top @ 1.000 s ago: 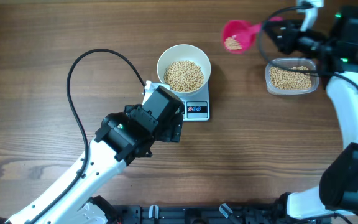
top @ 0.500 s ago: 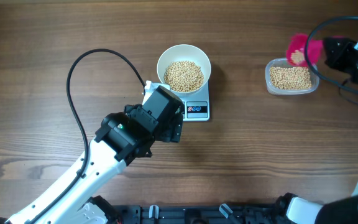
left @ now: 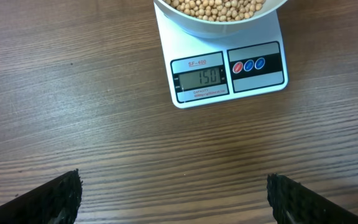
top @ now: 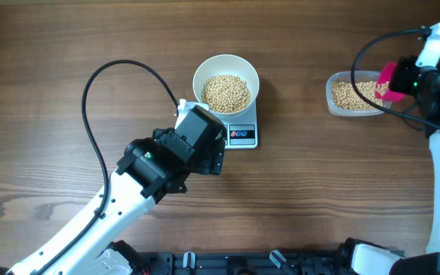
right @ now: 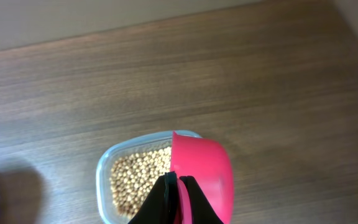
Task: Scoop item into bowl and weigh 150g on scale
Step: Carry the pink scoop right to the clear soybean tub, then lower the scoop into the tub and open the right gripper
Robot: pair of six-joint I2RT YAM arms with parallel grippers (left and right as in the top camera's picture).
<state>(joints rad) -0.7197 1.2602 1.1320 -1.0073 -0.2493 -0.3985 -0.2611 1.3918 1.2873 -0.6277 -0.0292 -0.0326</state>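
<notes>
Display reads 150. The round white bowl [top: 198, 79] of small tan beans [top: 228, 93] sits on the flat white digital scale [left: 229, 68]; the target appears to be met.

Left arm's fingers [left: 51, 196] are spread wide, holding nothing, near the scale's front. Right arm's fingers [right: 168, 198] are pressed together on the pink plastic scoop [right: 204, 174], which is tilted over the clear plastic container [top: 357, 95].

Risks:
- Beans could bounce past the container rim.
- The left arm could nudge the scale and upset the reading.

Table [top: 90, 46]: brown wood-grain, level. Room beyond: not visible.

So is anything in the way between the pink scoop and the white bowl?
No, nothing visible. The scoop hangs over the clear container, and only bare table lies between it and the bowl on the scale. The left arm hovers by the scale, off that path.
</notes>
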